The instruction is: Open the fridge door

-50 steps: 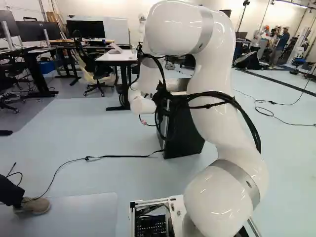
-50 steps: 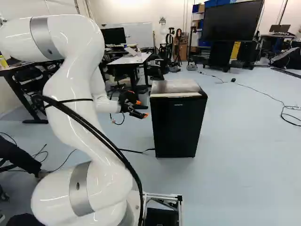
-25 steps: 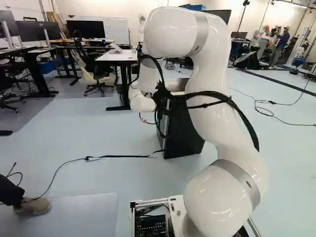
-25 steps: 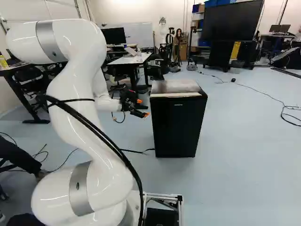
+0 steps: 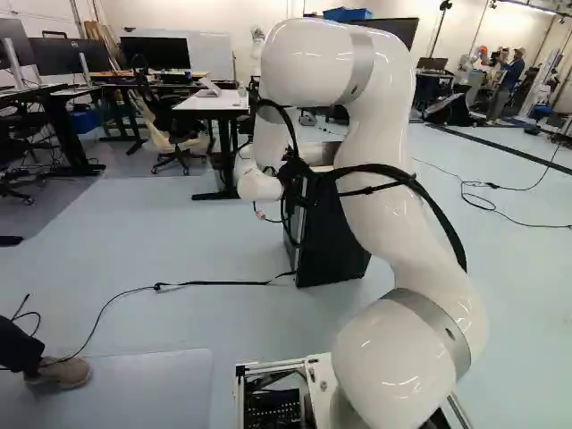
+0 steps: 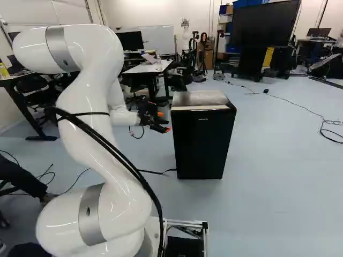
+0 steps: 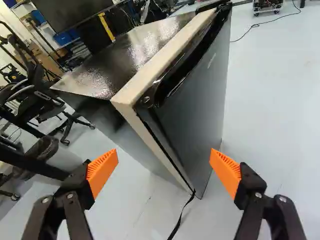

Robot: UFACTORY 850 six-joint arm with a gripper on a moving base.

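1. Black fridge [image 6: 198, 99], upright on the floor [image 6: 289, 176]; door [image 6: 202, 147] shut along its edges.
2. Fingers [image 6: 168, 129], released and spread apart, near the fridge's upper left edge in the right base view.
3. Wrist view: door's lower corner ahead, between the fingers, with room on either side; cord [image 7: 176, 226] by that corner.

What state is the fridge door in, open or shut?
Shut: in the wrist view, the door lies along the fridge's pale front edge, only a thin dark seam between.
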